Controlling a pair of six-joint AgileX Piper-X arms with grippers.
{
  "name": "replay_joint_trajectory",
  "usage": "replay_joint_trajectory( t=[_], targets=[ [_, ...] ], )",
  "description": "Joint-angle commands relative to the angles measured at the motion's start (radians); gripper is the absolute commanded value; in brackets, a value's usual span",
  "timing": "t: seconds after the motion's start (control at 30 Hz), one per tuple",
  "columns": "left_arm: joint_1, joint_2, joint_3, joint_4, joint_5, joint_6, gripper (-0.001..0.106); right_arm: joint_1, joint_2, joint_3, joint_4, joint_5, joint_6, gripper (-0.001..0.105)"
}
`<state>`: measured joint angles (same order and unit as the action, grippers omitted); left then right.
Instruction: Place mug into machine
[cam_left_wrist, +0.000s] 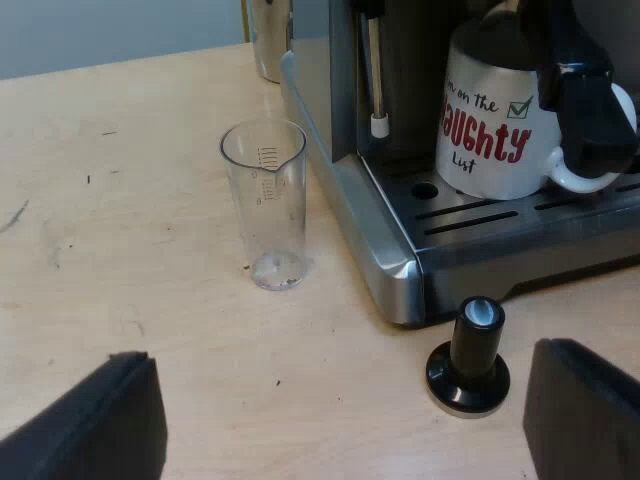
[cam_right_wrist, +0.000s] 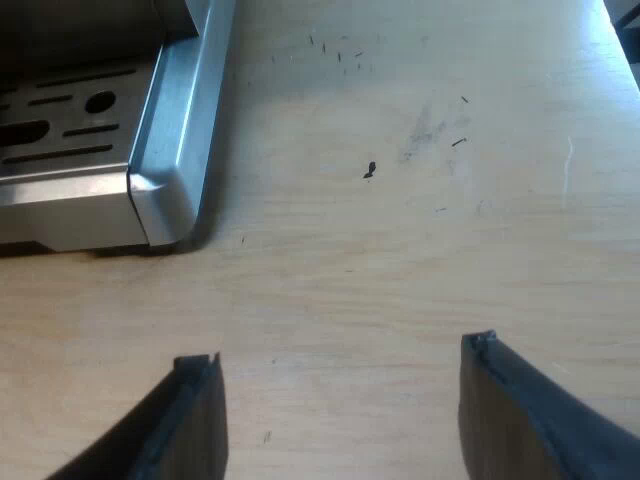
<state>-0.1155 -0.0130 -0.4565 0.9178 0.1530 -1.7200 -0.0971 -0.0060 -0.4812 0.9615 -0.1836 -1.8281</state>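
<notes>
A white mug (cam_left_wrist: 495, 130) with red and black lettering stands upright on the espresso machine's drip tray (cam_left_wrist: 520, 215). A black part of the machine hangs close to the mug's handle (cam_left_wrist: 590, 180). In the right wrist view my right gripper (cam_right_wrist: 340, 400) is open over bare table, by a corner of the drip tray (cam_right_wrist: 165, 190), with nothing between its fingers. My left gripper (cam_left_wrist: 340, 420) is open low over the table, well short of the machine, holding nothing.
An empty measuring glass (cam_left_wrist: 265, 205) stands upright on the wooden table beside the machine's side. A tamper with a black knob (cam_left_wrist: 470, 360) stands just before the tray's corner. A steam wand (cam_left_wrist: 377, 80) hangs beside the mug. A metal jug (cam_left_wrist: 268, 40) sits farther off.
</notes>
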Motion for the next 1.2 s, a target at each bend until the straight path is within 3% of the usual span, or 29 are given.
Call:
replay_joint_trajectory(
  t=[0.03,0.47,1.2],
  targets=[
    [0.003,-0.037,-0.002,-0.009,0.002,-0.011,0.079,0.001,-0.048,-0.005,-0.01,0.0,-0.007,0.052],
    [0.106,-0.037,-0.002,-0.009,0.002,-0.011,0.079,0.022,-0.048,-0.005,-0.01,0.0,-0.007,0.052],
    [0.105,-0.04,-0.002,-0.009,0.002,-0.011,0.079,0.071,-0.048,-0.005,-0.01,0.0,-0.007,0.052]
  ],
)
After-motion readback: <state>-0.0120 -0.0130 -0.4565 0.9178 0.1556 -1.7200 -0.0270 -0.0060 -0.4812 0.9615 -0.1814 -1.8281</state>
